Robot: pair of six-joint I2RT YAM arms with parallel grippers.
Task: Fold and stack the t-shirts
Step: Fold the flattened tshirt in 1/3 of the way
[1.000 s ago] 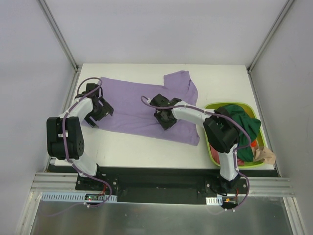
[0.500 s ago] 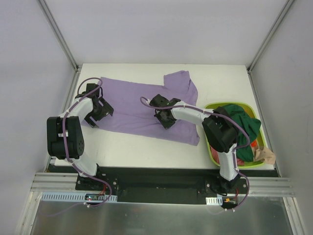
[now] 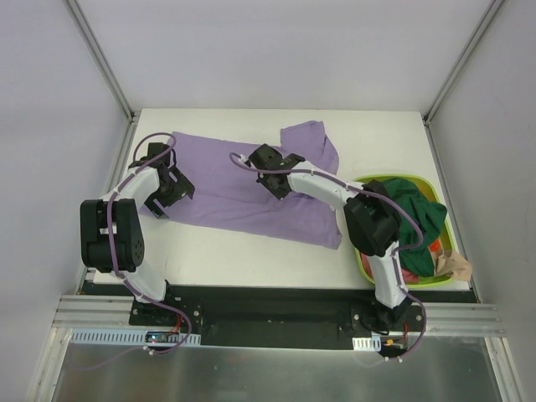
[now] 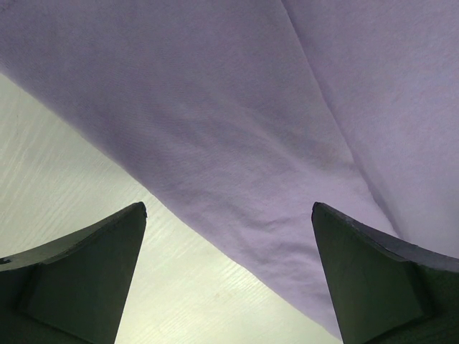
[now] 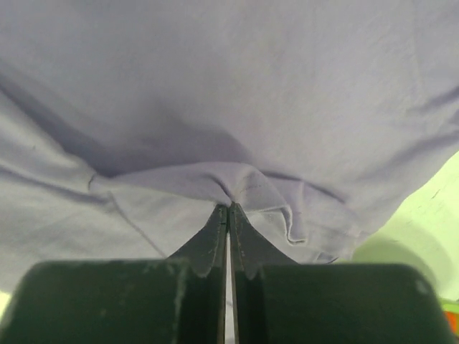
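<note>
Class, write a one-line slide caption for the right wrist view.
Right gripper shut on the lavender t-shirt, pinching a small raised fold at its fingertips.

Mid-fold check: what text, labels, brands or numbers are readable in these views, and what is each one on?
No text can be read in any view.
lavender t-shirt: plain cloth, no print or tag showing.
lime-green basket: no label visible.
circuit boards at the arm bases: any markings are too small to read.

a lab rig: white table [image 3: 251, 255] enclosed by bare panels [image 3: 276, 50].
</note>
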